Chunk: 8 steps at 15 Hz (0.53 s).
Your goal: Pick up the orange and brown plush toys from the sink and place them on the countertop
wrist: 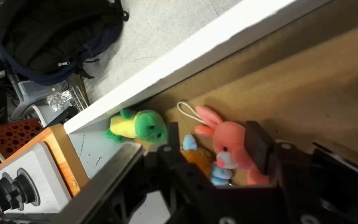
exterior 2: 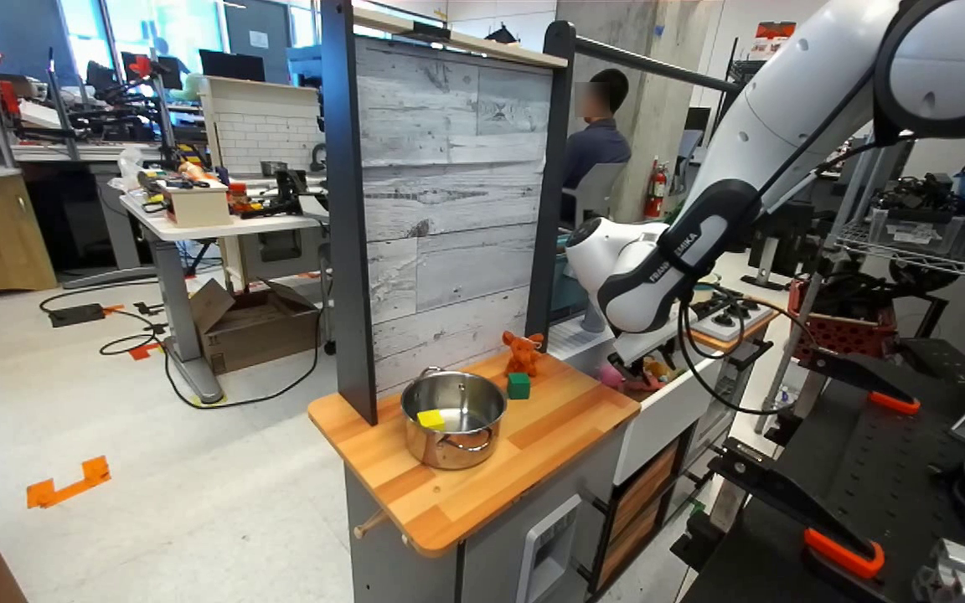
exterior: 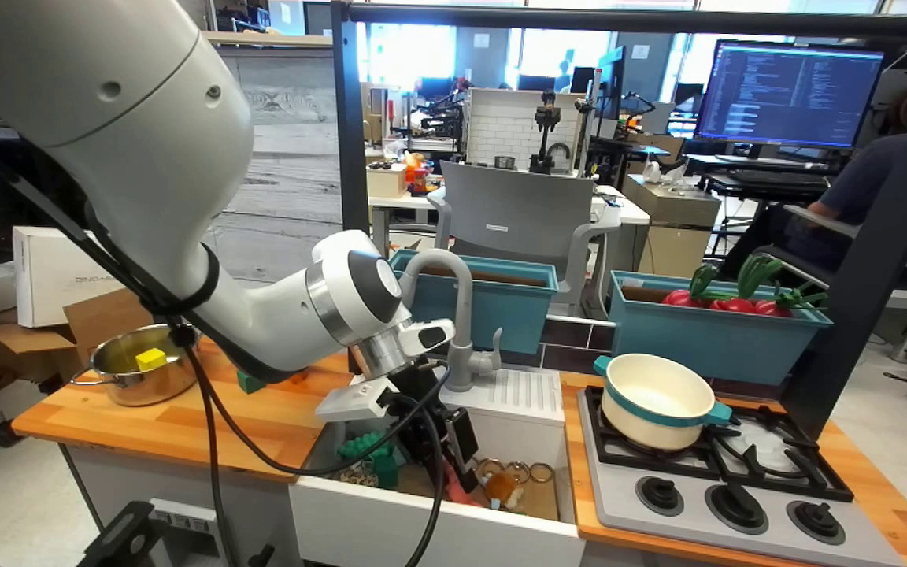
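Brown plush toy (wrist: 198, 159) lies near the end effector (wrist: 215, 140); its jaws stand apart.

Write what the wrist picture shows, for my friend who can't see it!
The robot's open gripper hangs in a white sink, a pink bunny toy and a brown-and-blue plush toy showing in its gap. A green-and-yellow plush toy lies near a corner. Outside the sink are a stove and a dark backpack.
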Each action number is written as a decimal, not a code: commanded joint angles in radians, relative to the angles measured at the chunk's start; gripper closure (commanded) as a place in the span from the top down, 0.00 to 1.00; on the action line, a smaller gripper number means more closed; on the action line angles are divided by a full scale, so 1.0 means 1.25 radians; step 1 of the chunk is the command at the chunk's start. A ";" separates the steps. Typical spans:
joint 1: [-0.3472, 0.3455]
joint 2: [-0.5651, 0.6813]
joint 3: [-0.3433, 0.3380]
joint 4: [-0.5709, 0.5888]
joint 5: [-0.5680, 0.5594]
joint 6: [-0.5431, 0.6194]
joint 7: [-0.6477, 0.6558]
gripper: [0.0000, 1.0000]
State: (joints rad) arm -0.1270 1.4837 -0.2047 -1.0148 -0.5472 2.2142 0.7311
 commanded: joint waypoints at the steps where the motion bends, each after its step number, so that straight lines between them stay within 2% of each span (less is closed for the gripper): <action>1: -0.016 0.002 0.022 0.023 -0.036 -0.024 0.012 0.27; 4: -0.018 0.006 0.024 0.037 -0.035 -0.022 0.005 0.05; 5: -0.019 0.006 0.027 0.040 -0.030 -0.021 -0.005 0.00; 6: -0.036 0.006 0.056 0.048 -0.006 -0.023 -0.082 0.00; 7: -0.012 0.006 0.024 0.038 0.069 0.006 -0.164 0.00; 8: -0.011 0.005 0.028 0.039 0.093 0.010 -0.210 0.00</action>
State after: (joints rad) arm -0.1388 1.4832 -0.1792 -0.9919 -0.5311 2.2177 0.6504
